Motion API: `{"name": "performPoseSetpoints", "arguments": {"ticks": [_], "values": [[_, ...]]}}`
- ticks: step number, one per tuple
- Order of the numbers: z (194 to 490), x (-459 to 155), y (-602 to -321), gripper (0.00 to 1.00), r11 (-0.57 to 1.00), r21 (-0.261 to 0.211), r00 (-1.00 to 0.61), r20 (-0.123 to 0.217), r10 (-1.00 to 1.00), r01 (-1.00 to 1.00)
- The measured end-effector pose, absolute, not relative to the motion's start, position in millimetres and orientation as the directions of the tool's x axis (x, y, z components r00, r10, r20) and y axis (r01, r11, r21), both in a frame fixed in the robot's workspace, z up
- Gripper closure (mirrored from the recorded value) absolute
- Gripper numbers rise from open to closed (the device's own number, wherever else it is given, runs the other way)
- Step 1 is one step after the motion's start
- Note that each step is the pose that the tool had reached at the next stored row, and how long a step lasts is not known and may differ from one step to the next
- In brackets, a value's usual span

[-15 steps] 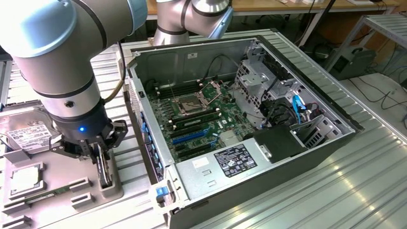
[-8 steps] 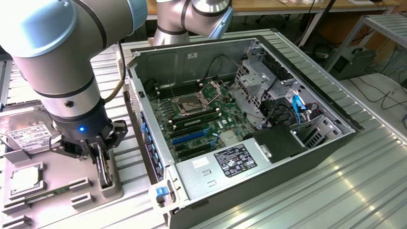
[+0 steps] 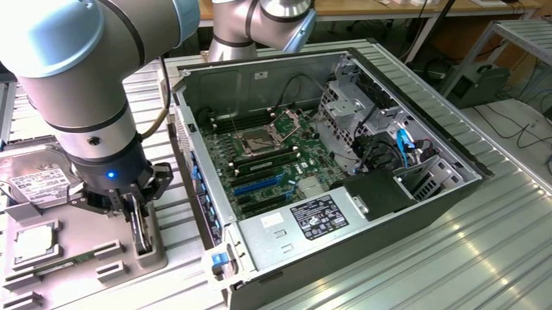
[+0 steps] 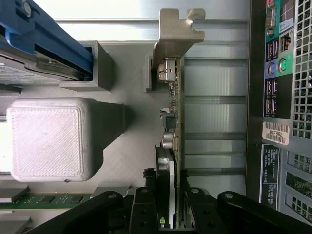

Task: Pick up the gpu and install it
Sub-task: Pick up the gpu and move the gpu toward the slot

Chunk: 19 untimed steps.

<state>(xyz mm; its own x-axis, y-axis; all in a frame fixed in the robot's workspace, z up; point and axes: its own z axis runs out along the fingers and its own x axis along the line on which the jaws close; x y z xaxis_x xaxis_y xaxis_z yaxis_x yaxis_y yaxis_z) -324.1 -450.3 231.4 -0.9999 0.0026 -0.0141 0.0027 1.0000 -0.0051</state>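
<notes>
The gpu (image 3: 141, 237), a thin dark card with a silver bracket (image 4: 176, 34) at one end, is stood on edge in the grey holder (image 3: 82, 234), clamped by the gripper (image 4: 168, 219).

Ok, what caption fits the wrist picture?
Gripper clamps the gpu, standing on edge in the grey tray.

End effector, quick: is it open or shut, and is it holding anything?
End effector: shut on the thin dark rectangular card with a silver metal bracket, standing on edge in the grey plastic holder.
</notes>
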Motion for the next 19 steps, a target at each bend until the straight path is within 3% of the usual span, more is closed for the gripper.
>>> {"name": "performPoseSetpoints", "arguments": {"ticks": [19], "values": [[240.5,-324.0,-450.3,0.72,1.000,-0.003,-1.000,-0.014,0.003,0.003]]}}
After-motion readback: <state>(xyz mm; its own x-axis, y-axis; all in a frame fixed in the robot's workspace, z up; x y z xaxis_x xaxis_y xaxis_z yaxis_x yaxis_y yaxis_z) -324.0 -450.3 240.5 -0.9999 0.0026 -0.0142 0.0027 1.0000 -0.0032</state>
